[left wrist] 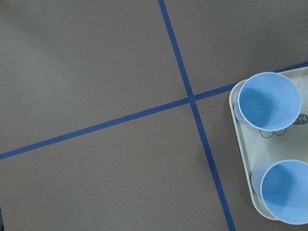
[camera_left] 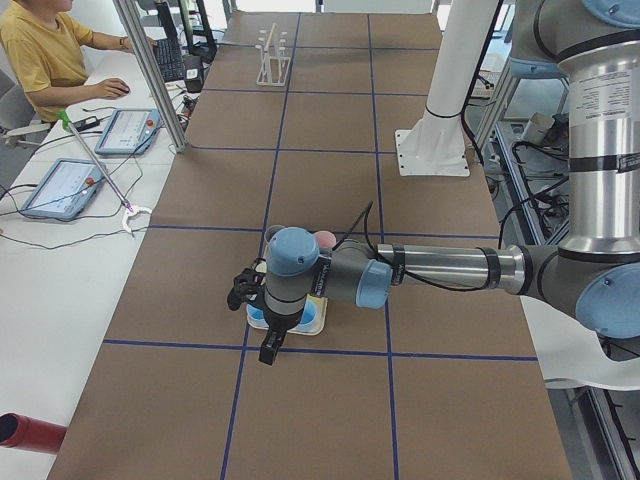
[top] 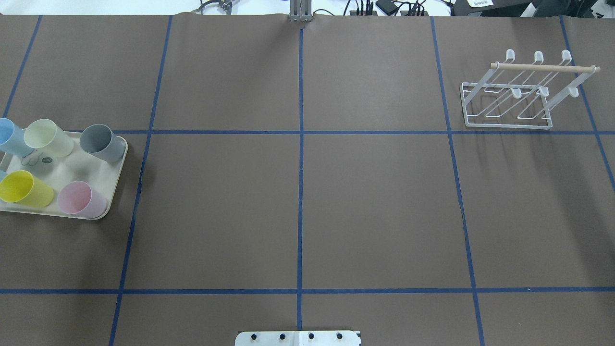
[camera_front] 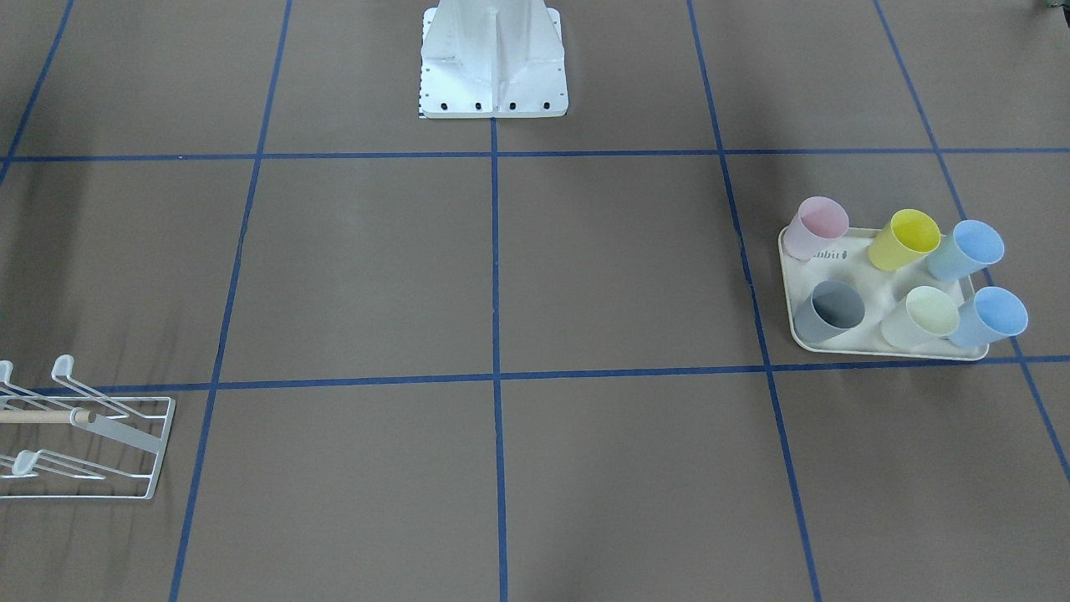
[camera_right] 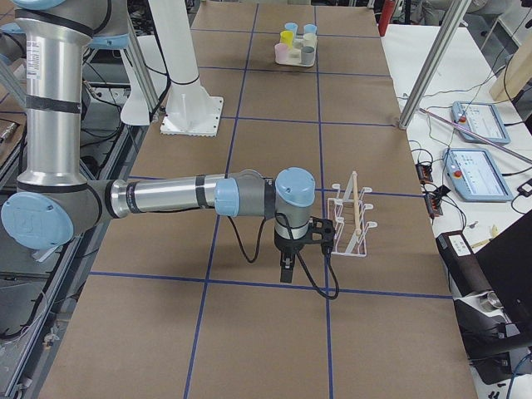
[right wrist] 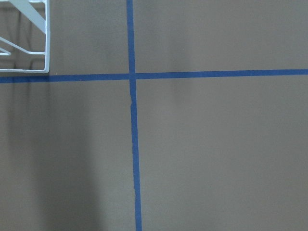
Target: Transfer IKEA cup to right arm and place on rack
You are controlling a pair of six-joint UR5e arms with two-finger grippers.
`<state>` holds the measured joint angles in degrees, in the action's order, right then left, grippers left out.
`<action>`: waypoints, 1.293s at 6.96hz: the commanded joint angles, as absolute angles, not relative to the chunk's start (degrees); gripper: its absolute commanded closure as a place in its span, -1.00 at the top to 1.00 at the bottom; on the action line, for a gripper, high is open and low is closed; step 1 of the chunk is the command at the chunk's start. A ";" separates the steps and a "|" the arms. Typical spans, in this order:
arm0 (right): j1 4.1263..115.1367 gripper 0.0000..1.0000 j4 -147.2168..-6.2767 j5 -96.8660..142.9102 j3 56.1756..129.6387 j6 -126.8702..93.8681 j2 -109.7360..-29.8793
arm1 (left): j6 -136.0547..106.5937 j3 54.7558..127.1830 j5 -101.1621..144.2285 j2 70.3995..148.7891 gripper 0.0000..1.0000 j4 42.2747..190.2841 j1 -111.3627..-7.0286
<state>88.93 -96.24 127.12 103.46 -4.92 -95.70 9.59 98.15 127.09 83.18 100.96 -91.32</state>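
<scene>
Hovering my left gripper (camera_left: 268, 345) over the tray's (camera_front: 869, 280) outer edge by the blue cups (left wrist: 269, 101), right gripper (camera_right: 285, 270) beside the rack (top: 543, 68), I cannot tell either's opening; cups crowd close, so my descent could topple a neighbour.

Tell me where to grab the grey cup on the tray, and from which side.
Take the grey cup by its wall at the rim, coming from above, one finger inside: it stands upright, mouth open. Probably use its side at the tray edge, since the cream cup and pink cup stand on the others.
</scene>
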 commanded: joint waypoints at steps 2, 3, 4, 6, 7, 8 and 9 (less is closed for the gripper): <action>88.86 1.00 -96.15 127.27 103.88 -4.75 -95.19 | 9.58 97.48 123.13 83.14 1.00 105.02 -91.23; 88.60 1.00 -96.07 127.87 104.06 -4.75 -94.75 | 9.93 97.64 123.05 83.14 1.00 106.68 -91.23; 88.42 1.00 -96.06 127.88 104.85 -4.75 -94.49 | 10.45 97.65 123.05 83.06 1.00 110.53 -91.32; 88.42 1.00 -96.06 127.97 105.29 -4.75 -93.44 | 10.20 96.33 122.35 84.01 1.00 116.10 -91.23; 88.33 1.00 -95.98 127.88 106.69 -4.83 -92.04 | 5.58 98.33 123.39 85.07 1.00 117.32 -91.23; 88.33 1.00 -95.98 127.88 107.13 -4.83 -90.63 | 5.02 98.00 123.57 84.56 1.00 122.21 -91.32; 88.16 1.00 -96.06 127.88 107.05 -4.92 -89.48 | 4.75 95.74 123.57 84.81 1.00 129.65 -91.23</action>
<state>88.28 -96.01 127.89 106.79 -4.84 -90.98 5.67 97.28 123.42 84.63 122.46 -91.26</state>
